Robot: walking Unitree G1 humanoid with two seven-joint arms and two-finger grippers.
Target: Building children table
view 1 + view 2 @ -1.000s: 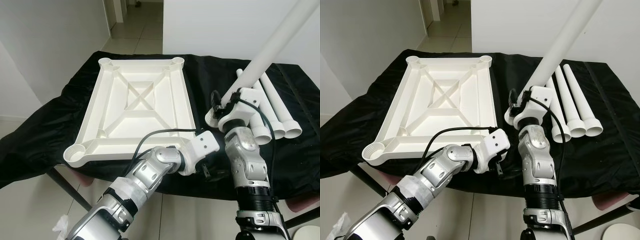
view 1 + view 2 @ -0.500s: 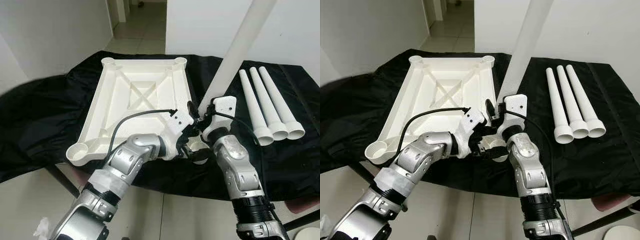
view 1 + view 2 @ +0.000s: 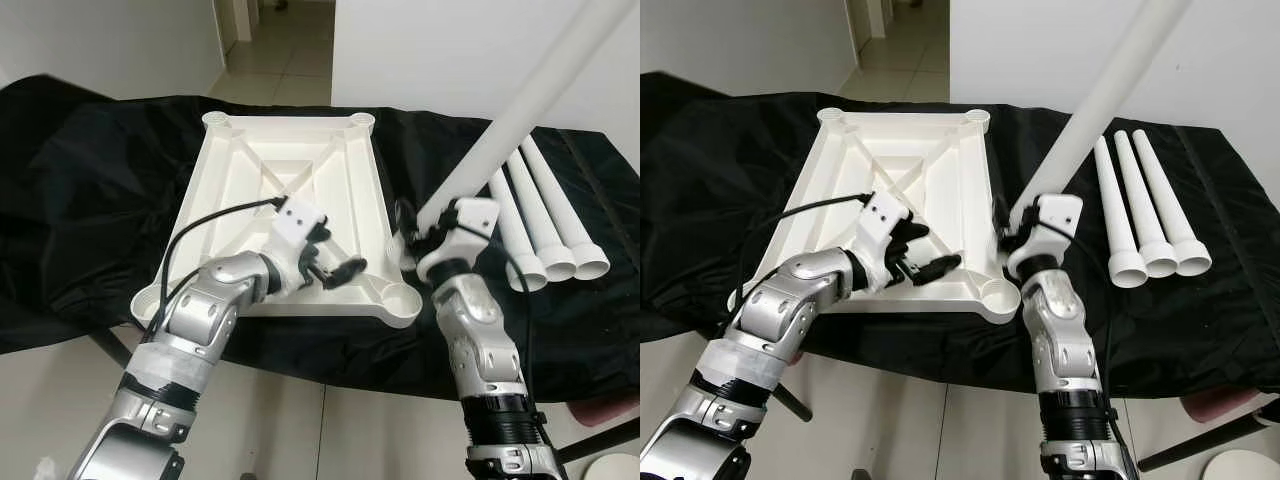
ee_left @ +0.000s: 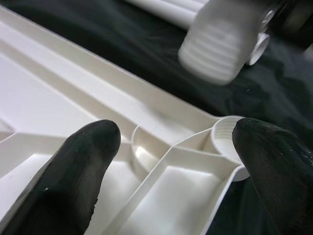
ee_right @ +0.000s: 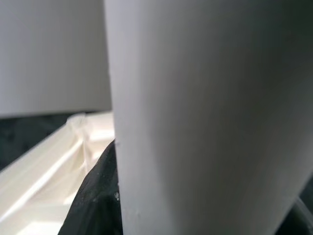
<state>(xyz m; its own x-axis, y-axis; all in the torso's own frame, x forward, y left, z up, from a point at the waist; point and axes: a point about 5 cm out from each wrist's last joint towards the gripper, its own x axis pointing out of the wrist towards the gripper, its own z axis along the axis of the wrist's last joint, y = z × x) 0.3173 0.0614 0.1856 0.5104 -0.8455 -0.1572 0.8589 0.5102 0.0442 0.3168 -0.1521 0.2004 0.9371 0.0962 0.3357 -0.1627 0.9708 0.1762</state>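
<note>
A white table top (image 3: 250,200) lies upside down on the black cloth, with a round socket (image 3: 403,296) at its near right corner. My left gripper (image 3: 338,258) hovers open just above the near right part of the top, left of that socket (image 4: 227,134). My right gripper (image 3: 428,222) is shut on a long white table leg (image 3: 530,95) that slants up to the right. The leg's threaded lower end (image 4: 220,44) hangs just above and behind the socket. In the right wrist view the leg (image 5: 205,117) stands close up between the fingers.
Three more white legs (image 3: 545,225) lie side by side on the cloth (image 3: 90,180) to the right. The table's front edge runs just below the top. A tiled floor and a doorway lie beyond; a white wall is behind the legs.
My left gripper rose from in front of the table top's front edge and now hovers above it. My right arm moved the leg a little left and brought its end towards the corner socket.
</note>
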